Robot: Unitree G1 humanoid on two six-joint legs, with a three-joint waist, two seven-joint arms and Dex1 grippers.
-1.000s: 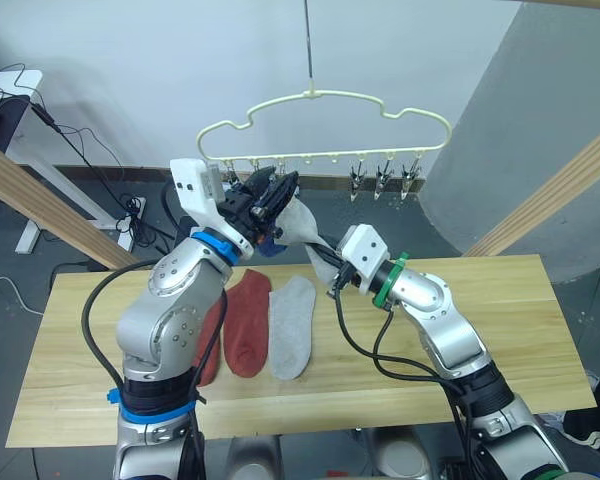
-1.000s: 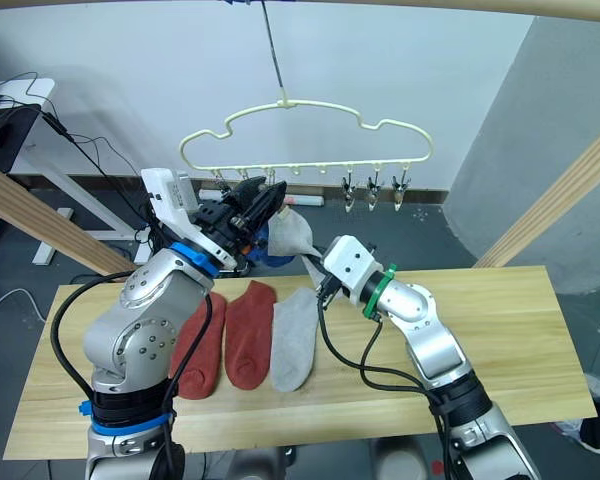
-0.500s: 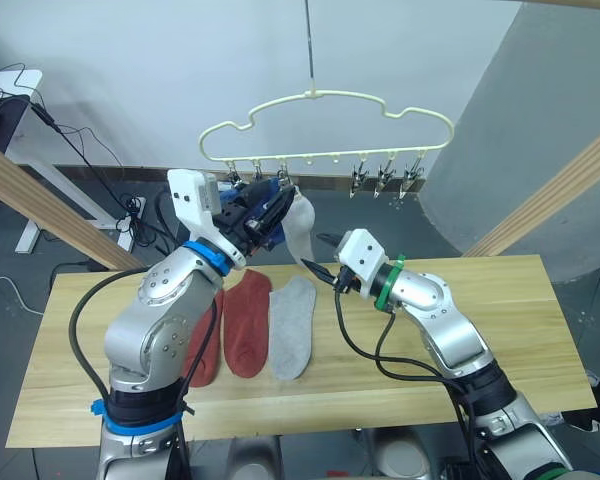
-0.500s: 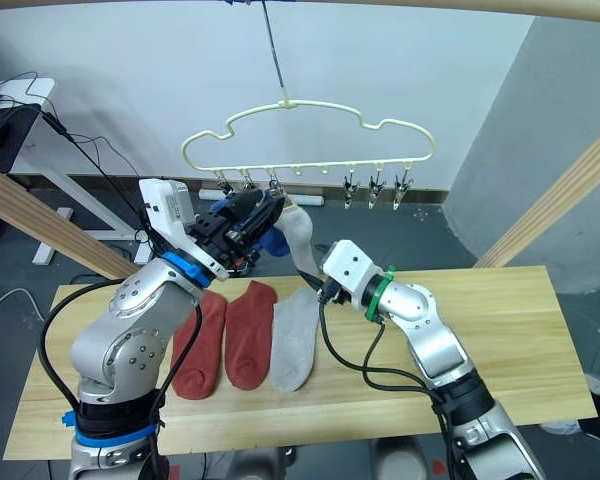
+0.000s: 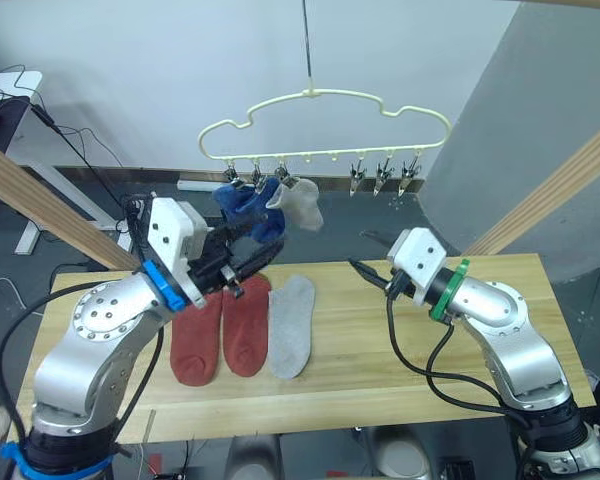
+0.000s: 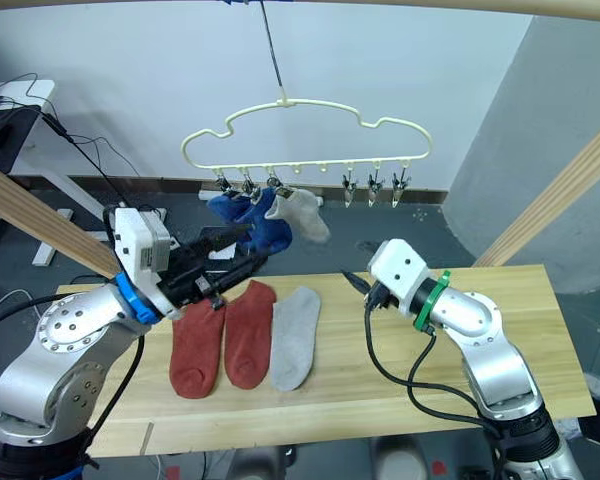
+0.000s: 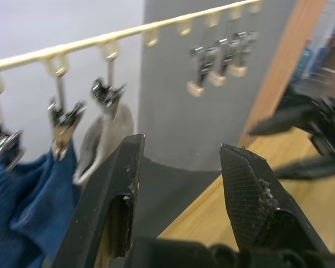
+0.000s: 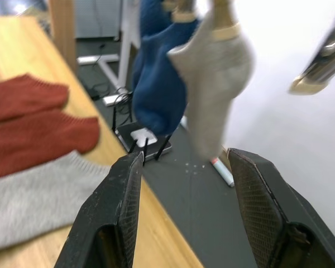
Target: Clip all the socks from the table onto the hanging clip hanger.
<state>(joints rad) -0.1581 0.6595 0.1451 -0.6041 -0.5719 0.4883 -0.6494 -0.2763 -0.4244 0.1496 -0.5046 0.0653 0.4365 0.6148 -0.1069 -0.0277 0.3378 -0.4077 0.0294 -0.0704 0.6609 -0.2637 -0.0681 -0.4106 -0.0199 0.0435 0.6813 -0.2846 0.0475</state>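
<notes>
Three soft socks, two blue [image 5: 242, 205] and one light grey [image 5: 302, 203], are being held by small metal clips on the thin pale-yellow cloud-shaped wire hanger [image 5: 325, 125]. Two rust-red socks [image 5: 223, 326] and one grey sock [image 5: 291, 326] are lying flat on the grained wooden tabletop [image 5: 500, 345], unclipped. Both the left tool [image 7: 181, 184] and right tool [image 8: 184, 192] are being held released, empty.

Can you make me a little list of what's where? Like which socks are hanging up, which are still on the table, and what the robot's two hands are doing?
hanging on the clip hanger: two blue socks and one grey sock, side by side
free clips: three
on the table: two red socks and one grey sock, lying flat in a row
left gripper: open, holding nothing, below the hung socks
right gripper: open, holding nothing, over the table
socks left to clip: three
</notes>
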